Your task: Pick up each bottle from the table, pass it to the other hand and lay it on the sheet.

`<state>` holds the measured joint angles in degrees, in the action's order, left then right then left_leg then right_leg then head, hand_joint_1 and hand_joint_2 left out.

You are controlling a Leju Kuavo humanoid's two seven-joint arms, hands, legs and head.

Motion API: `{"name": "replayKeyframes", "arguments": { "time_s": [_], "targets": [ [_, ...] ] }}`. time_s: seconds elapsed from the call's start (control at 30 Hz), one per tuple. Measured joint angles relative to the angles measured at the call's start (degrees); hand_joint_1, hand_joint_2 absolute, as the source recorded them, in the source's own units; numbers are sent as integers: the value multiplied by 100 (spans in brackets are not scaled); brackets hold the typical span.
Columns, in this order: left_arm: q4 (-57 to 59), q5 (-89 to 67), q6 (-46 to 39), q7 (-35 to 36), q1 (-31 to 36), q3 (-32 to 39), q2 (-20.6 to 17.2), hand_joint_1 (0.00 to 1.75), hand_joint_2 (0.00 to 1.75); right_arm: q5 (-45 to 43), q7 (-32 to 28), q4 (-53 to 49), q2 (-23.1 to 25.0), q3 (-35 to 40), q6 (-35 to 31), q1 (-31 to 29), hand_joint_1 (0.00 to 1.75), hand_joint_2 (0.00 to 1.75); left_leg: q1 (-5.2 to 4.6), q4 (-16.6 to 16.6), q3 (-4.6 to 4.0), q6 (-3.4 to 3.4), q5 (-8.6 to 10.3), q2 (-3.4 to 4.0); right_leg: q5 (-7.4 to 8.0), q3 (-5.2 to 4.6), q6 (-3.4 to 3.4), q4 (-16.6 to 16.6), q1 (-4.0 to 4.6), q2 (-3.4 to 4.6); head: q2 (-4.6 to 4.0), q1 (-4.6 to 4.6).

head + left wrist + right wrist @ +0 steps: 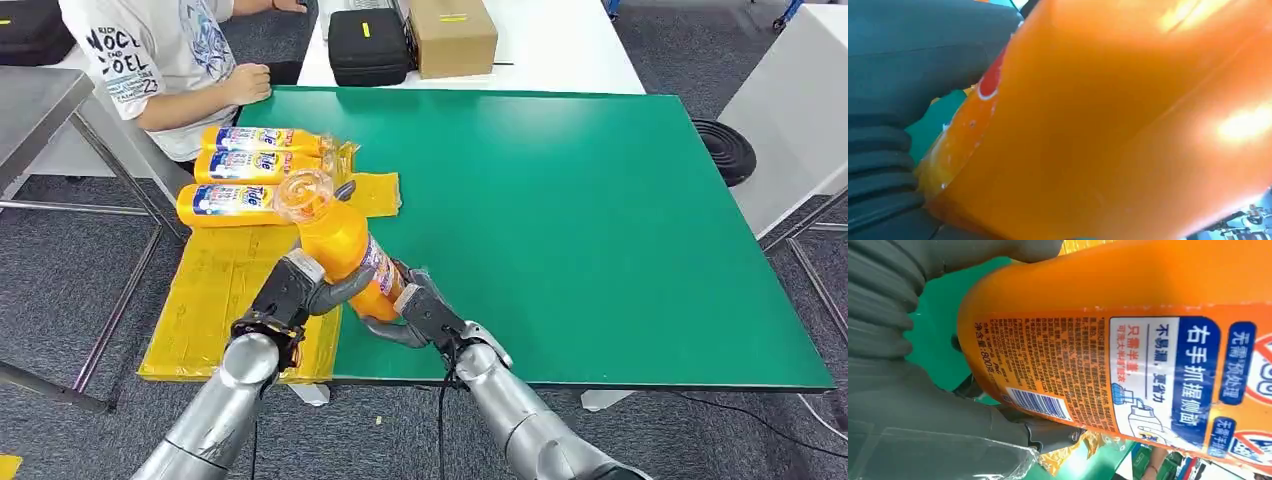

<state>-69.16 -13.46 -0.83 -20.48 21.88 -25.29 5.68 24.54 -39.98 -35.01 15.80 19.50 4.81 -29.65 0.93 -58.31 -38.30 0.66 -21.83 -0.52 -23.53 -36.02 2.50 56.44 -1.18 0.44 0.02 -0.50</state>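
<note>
Orange bottle [345,250] is caught right in the middle of the handover, held up off the green surface [600,230] near its front-left corner. It has a hand on either side: the left robot hand [295,290] is open around the body from the left, and the right robot hand [425,310] is closed on the base end from the right. So the left one is free; only the right is clamped on the bottle.

The long axis is what matters here. The bottle is tilted, with the clear cap [303,195] pointing up and away toward the yellow sheet [215,290], and the base down low toward the robot. In the right wrist view the label and barcode [1040,404] are seen close up, with grey fingers [1048,432] curled under the base. In the left wrist view it's mostly orange plastic, pressed right against the ribbed cover [878,165].

Three bottles [250,170] are already laid side by side on the far end of the sheet, caps toward the green surface. The left hand looks to be the nearer one to the sheet, but the right is the one left holding the bottle. The bottle would need to be swung leftward and laid flat beside the other three. A person [170,60] is seated just past the sheet.
</note>
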Motion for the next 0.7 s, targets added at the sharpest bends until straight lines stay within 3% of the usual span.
{"name": "replayKeyframes", "arguments": {
  "time_s": [0.03, 0.07, 0.17, 0.27, 0.37, 0.7],
  "targets": [
    [9, 33, 32, -4, 4, 2, 0, 66, 175, -2, 0, 0, 0, 2, 2, 0, 175, 175, 0, 0, 0, 0, 0, 0, 0, 0, 0, 0, 0, 0, 0, 0],
    [22, 109, 128, -11, 8, 2, -2, 145, 175, -6, 0, 0, 0, 9, 13, 0, 175, 175, 0, 0, 0, 0, 0, 0, 0, 0, 0, 0, 0, 0, 0, 0],
    [61, 727, 808, -44, 11, 2, -28, 173, 175, -6, 0, 2, 0, 70, 39, -1, 175, 175, 0, 0, 0, 0, 0, 0, 0, 0, 0, 0, 0, 0, 0, 0],
    [157, 1856, 2037, -2, 29, 33, -88, 175, 175, 2, -2, 28, 2, 140, 87, 0, 175, 175, 0, 0, 0, 0, 0, 0, 0, 0, 0, 0, 0, 0, 0, 0],
    [341, 2433, 2685, 13, 84, 77, -179, 175, 175, 15, -11, 72, 4, 208, 116, 2, 175, 175, 1, 0, 1, 0, 0, 1, 0, 0, 0, 0, 1, 0, 0, 0],
    [855, 2946, 3436, -44, 277, 155, -293, 175, 175, 22, -20, 201, 66, 284, 133, 4, 175, 175, 1, 0, 0, 0, 0, 0, 0, 0, 0, 0, 0, 0, 0, 0]
  ]
}}
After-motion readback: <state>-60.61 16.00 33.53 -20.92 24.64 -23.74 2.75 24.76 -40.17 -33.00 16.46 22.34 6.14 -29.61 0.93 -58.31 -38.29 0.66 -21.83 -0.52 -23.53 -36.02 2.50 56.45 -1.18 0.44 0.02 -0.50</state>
